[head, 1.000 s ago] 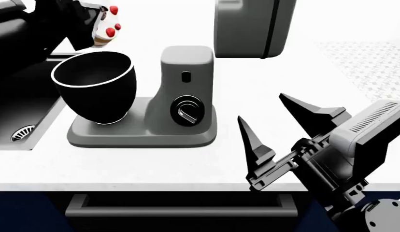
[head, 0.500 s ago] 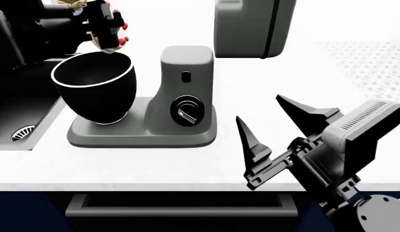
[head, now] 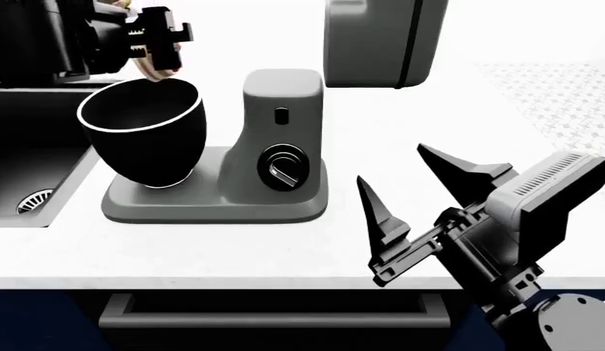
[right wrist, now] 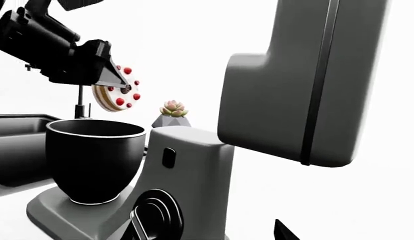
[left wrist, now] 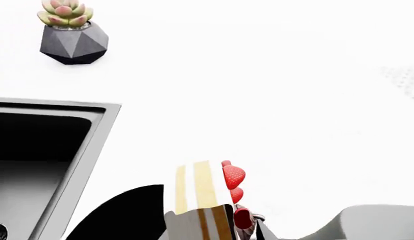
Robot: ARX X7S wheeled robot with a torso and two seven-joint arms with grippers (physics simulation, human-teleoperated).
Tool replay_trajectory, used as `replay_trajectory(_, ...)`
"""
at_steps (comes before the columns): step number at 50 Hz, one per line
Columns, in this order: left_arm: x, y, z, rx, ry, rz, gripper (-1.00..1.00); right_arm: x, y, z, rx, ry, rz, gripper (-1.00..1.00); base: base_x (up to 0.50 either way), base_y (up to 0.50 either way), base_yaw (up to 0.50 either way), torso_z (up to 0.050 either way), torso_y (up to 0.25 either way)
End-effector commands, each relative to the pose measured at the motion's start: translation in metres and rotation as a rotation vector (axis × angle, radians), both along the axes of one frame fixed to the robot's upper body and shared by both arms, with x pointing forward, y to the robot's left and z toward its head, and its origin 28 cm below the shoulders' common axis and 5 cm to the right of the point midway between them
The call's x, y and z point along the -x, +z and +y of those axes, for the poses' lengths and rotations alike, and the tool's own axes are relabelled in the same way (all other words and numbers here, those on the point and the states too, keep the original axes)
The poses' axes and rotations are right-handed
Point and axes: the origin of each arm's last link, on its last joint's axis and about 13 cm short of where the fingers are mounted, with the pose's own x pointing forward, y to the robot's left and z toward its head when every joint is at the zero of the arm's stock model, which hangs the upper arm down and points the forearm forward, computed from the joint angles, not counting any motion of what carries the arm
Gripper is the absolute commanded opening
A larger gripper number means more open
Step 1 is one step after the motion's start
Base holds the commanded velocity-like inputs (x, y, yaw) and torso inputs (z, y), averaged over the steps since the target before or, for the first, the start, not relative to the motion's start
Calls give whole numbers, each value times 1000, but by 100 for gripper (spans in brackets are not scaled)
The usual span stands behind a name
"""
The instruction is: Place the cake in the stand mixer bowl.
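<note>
Gripping the cake, left end effector hovers above bowl.

The cake — mostly hidden behind the left gripper fingers.

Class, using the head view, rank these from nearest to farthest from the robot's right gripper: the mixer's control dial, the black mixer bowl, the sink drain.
From the right gripper:
1. Control dial, on the mixer's column, just to its left.
2. Stand mixer bowl, further left on the mixer base.
3. Sink drain, at the far left.
</note>
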Motion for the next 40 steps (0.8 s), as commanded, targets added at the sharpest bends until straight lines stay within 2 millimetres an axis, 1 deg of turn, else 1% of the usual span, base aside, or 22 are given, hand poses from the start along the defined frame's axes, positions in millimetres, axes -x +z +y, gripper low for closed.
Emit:
replay_trajectory(1,-9,-4,0,-72,59,47,-100,-1,-1,0,0,-1,1,100,0,0,0,0,0)
replay_trajectory(6,-12,-6,0,-88,69,66,-100,-2,-2,0,-3,-2,6,100,0,0,0,0,0)
replay_trajectory(9,-9,-7,6,-103,96,80,-100,-3,-3,0,-2,-6,8,100,0,0,0,0,7)
replay_trajectory(19,-13,-11,6,-102,146,109,-100,-4,-4,0,-1,-5,11,100,0,0,0,0,0)
replay_trajectory(24,-18,-18,6,-107,141,135,-100,-5,-5,0,-2,-6,12,100,0,0,0,0,0)
replay_trajectory(40,-27,-32,8,-138,153,199,-100,-5,-5,-1,-4,-11,13,100,0,0,0,0,0)
